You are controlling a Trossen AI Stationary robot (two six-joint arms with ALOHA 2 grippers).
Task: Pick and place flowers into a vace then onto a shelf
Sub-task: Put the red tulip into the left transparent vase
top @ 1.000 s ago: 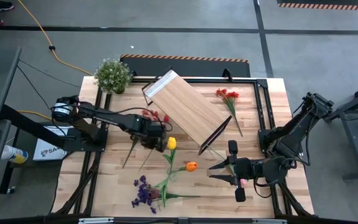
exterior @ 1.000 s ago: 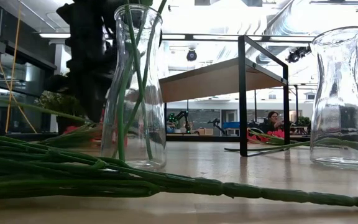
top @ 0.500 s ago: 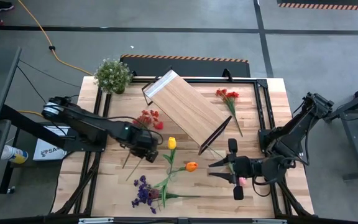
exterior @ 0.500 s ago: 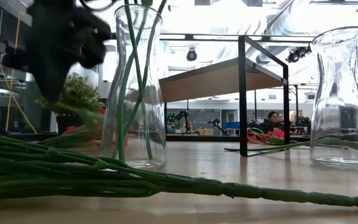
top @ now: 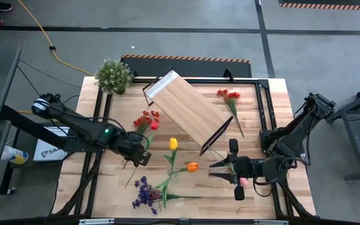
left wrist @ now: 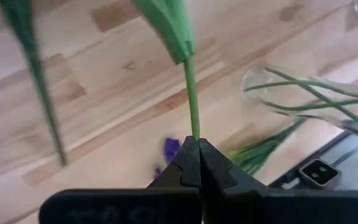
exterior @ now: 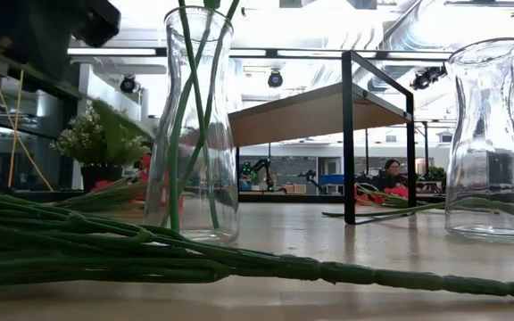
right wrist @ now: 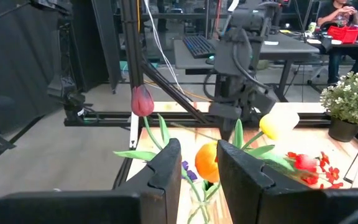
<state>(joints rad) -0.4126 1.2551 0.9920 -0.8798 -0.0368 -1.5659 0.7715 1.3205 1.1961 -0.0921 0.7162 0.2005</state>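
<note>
My left gripper [top: 139,156] hangs over the table's left middle, shut on the green stem of a red flower whose blossoms [top: 147,119] lie toward the far side. A glass vase [exterior: 190,125] near the front edge stands upright with a yellow tulip [top: 172,144], an orange tulip [top: 192,167] and a maroon one [right wrist: 142,99] leaning out of it. A purple spray [top: 144,194] lies on the table beside it. The shelf [top: 189,109] stands slantwise at the far middle. My right gripper [top: 214,172] hovers level at the right, open, with nothing between its fingers. My left gripper pinches the flower's thin green stem [left wrist: 193,127] between its two shut fingers, below a leaf [left wrist: 166,25]. The fingers slant down from above. The stem runs on away from the fingers. The blossom end is outside the wrist view.
A bushy potted plant [top: 113,75] stands at the far left corner. A red spray [top: 229,95] lies right of the shelf. A second, empty glass vase [exterior: 493,143] stands at the right in the low view. Long stems [exterior: 150,254] lie along the front edge.
My left gripper, still shut on the stem, has risen and gone toward the table's left and near edges. The red blossoms have shifted a little to the left with it. My right arm has kept still.
</note>
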